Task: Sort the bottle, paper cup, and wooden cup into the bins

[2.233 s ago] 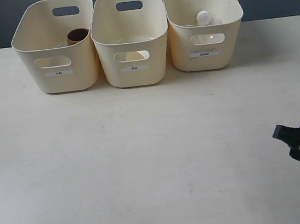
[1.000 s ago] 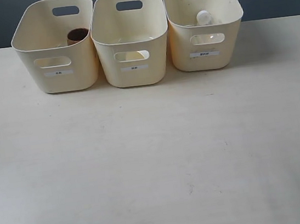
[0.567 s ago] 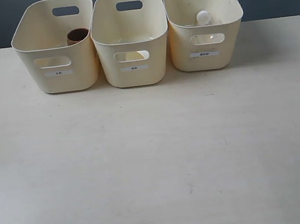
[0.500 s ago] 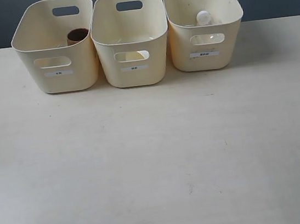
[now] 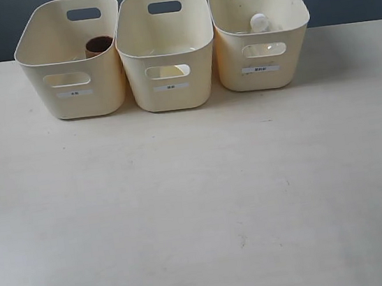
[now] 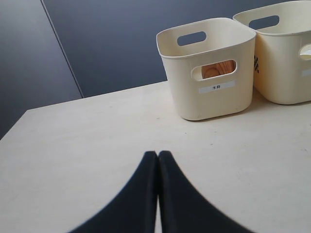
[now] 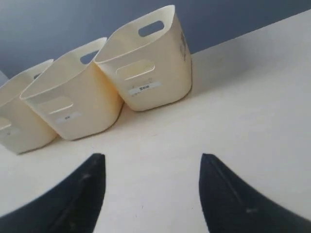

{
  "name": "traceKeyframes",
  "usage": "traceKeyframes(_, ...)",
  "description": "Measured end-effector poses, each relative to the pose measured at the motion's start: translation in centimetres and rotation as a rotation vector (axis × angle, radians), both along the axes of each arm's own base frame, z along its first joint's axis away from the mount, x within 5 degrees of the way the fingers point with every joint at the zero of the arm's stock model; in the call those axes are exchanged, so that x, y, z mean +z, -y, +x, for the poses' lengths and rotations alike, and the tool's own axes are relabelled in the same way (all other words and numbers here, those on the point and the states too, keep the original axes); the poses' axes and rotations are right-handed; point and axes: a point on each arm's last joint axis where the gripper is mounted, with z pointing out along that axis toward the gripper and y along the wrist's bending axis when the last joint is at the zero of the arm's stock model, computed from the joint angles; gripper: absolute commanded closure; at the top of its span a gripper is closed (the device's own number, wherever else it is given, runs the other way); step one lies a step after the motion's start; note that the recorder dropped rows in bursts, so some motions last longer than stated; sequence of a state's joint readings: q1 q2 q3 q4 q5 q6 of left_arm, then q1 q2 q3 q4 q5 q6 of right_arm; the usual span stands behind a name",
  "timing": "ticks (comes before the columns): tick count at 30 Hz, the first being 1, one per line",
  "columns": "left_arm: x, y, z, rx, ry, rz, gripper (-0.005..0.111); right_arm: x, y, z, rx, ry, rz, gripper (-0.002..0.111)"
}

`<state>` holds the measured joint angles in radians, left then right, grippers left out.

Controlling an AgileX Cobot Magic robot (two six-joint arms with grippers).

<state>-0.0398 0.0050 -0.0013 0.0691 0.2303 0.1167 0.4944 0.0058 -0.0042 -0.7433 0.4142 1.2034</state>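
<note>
Gone from the desk [image 5: 199, 205] edge, right gripper [image 7: 150, 194] jaws apart; left gripper [image 6: 158, 160] jaws together; bins [image 5: 166, 51] line the far edge.

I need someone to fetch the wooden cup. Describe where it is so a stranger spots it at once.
Three cream bins stand in a row at the far edge of the table. Look in the left bin: the wooden cup stands at its right wall, the only reddish-brown thing there.
</note>
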Motion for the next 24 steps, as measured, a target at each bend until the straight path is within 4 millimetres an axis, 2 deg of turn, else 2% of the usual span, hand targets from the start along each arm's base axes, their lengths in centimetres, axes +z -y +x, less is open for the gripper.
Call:
traceKeyframes(10, 0.0, 0.0, 0.0, 0.000, 0.000, 0.000, 0.107, 0.0, -2.2, -0.8, 0.319, 0.104, -0.263, 0.053)
traceKeyframes(24, 0.0, 0.0, 0.0, 0.000, 0.000, 0.000, 0.107, 0.2, -2.5, -0.9, 0.356, 0.138, -0.274, 0.053)
